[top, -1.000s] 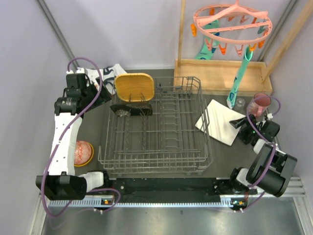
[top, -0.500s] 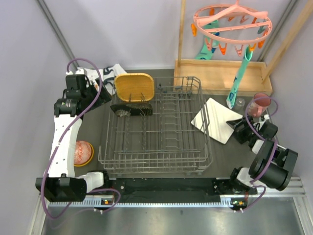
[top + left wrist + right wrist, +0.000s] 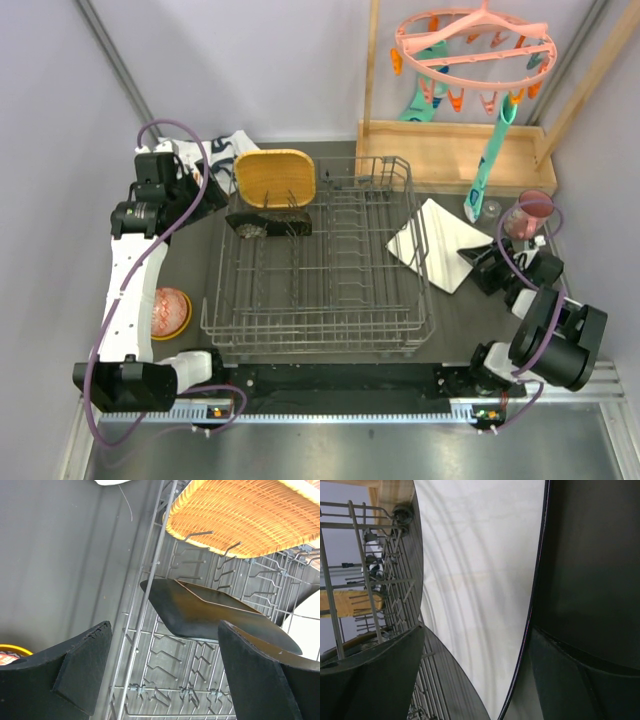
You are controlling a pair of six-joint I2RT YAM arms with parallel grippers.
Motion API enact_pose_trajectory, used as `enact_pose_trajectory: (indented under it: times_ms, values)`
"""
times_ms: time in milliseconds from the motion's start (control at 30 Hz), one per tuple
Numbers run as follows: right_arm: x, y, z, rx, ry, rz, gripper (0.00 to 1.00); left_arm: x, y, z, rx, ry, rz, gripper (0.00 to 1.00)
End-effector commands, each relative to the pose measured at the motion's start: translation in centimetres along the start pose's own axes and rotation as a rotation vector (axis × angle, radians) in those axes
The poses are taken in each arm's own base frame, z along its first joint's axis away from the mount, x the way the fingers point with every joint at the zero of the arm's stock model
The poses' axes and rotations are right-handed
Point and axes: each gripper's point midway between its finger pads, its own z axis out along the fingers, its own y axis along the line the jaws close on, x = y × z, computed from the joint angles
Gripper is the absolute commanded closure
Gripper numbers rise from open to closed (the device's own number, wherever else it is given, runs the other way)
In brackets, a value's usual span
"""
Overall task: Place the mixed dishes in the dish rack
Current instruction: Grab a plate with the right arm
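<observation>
The dish rack (image 3: 320, 262) is a large grey wire basket mid-table. The yellow plate (image 3: 275, 178) stands on edge at its back left, with the black square plate (image 3: 268, 222) leaning in front of it. Both show in the left wrist view, the yellow plate (image 3: 245, 515) and the black plate (image 3: 210, 612). My left gripper (image 3: 205, 195) is open and empty beside the rack's back left corner. My right gripper (image 3: 480, 258) is open at the pale plate (image 3: 432, 243), which is tilted against the rack's right wall and fills the right wrist view (image 3: 480, 570). The pink cup (image 3: 533, 212) and small glass (image 3: 491, 210) stand at the right. The orange bowl (image 3: 170, 312) sits at the left.
A white printed cloth (image 3: 225, 148) lies at the back left. A wooden tray (image 3: 450, 155) stands behind the rack. A pink peg hanger (image 3: 475, 45) with teal socks (image 3: 490, 160) hangs above it. The rack's rim wire (image 3: 145, 605) runs under my left gripper.
My right gripper has pushed the pale plate to the left, and its edge now overlaps the rack's right wall. The left arm has not moved.
</observation>
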Motion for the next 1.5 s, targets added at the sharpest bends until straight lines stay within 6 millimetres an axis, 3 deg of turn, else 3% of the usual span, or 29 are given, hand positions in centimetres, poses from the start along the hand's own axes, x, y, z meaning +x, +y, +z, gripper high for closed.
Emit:
enact_pose_trajectory:
  times_ms: [0, 300, 667, 967, 1333, 1433, 1467]
  values:
    - [-0.5, 3.0, -0.4, -0.123, -0.02, -0.09, 0.18, -0.8, 0.0, -0.6, 0.006, -0.053, -0.005, 0.09]
    - [-0.5, 4.4, -0.7, -0.188, -0.036, -0.125, 0.18, -0.6, 0.0, -0.4, 0.01, -0.048, -0.009, 0.09]
    - [-0.5, 4.2, -0.4, -0.181, -0.031, -0.116, 0.18, -0.5, 0.1, -0.3, 0.008, -0.044, -0.007, 0.09]
    - [-0.3, 1.8, 1.0, -0.031, 0.01, -0.081, 0.19, -0.4, 0.1, -0.3, 0.008, -0.042, -0.008, 0.09]
    - [0.7, 0.6, 2.7, 0.062, 0.097, -0.06, 0.19, -0.5, 0.2, -0.2, 0.001, -0.042, -0.005, 0.09]
    - [0.9, 0.1, 3.0, 0.079, 0.111, -0.048, 0.22, -0.5, 0.0, -0.3, 0.006, -0.042, -0.005, 0.09]
    - [1.0, -0.1, 3.1, 0.086, 0.114, -0.046, 0.28, -0.5, 0.1, -0.2, 0.005, -0.042, -0.006, 0.09]
